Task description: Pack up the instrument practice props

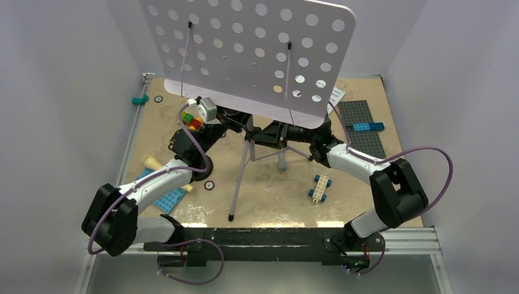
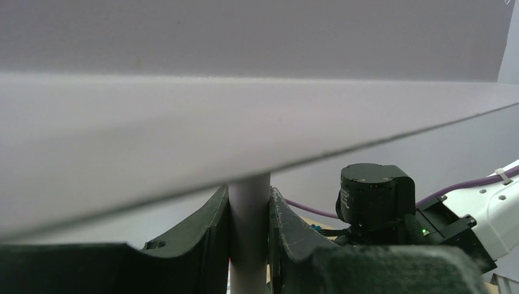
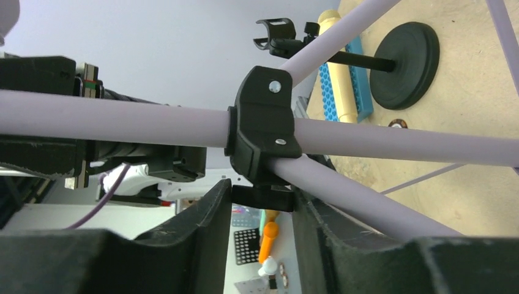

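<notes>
The lilac perforated music stand stands upright mid-table on its tripod legs. My left gripper is shut on the stand's lilac pole just under the desk; in the left wrist view both fingers press the pole. My right gripper is closing on the black tab under the tripod hub, as the right wrist view shows. The cream-yellow microphone lies at the left by the black round-base mic stand. A white sheet page peeks out behind the desk.
A blue studded plate lies under my left arm. A grey plate carrying a blue brick is at the right. A brick car lies front right, coloured bricks by my left wrist. Walls enclose three sides.
</notes>
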Available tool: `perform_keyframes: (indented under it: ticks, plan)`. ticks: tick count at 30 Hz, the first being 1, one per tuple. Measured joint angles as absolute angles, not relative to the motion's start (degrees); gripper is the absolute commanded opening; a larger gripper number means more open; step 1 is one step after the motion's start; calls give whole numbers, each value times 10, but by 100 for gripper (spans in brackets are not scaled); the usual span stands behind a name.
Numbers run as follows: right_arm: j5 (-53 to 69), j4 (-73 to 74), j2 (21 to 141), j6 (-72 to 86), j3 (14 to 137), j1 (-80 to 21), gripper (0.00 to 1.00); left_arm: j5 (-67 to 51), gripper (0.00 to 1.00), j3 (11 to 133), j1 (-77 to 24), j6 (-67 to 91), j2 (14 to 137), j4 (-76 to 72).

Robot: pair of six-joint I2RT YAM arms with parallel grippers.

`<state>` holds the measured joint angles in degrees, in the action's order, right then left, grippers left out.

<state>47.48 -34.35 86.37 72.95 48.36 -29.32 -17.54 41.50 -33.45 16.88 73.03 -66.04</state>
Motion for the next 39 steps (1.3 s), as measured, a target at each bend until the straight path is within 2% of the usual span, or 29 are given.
perform_keyframes:
  ticks: [2,6,10,16,24,25,26,28,30,35,37,39]
  plan:
    - [479,-344,871,734,485,-293,27,-175,0,415,-334,168,730,-661]
    - [492,-353,882,746,490,-291,0,-173,0,415,-334,164,729,-658]
    - [494,-326,882,722,503,-291,0,-171,0,415,-334,158,725,-649]
    - [472,-189,861,597,551,-298,0,-167,0,415,-334,153,719,-635]
    - [355,-13,818,375,608,-330,0,-168,0,417,-334,153,719,-631]
    - [345,-7,813,358,608,-333,3,-168,0,417,-335,154,719,-631]
    - [339,-3,809,348,608,-335,22,-170,0,418,-335,154,720,-631]
    - [335,-8,802,346,599,-335,47,-172,0,419,-336,154,722,-632]
    - [340,-25,795,360,586,-333,56,-173,0,420,-338,154,722,-631]
    - [377,-76,793,424,569,-319,55,-173,0,420,-339,154,722,-629]
    - [391,-90,797,449,568,-317,49,-173,0,420,-339,154,720,-626]
    - [399,-95,806,466,568,-314,37,-172,0,420,-338,153,716,-620]
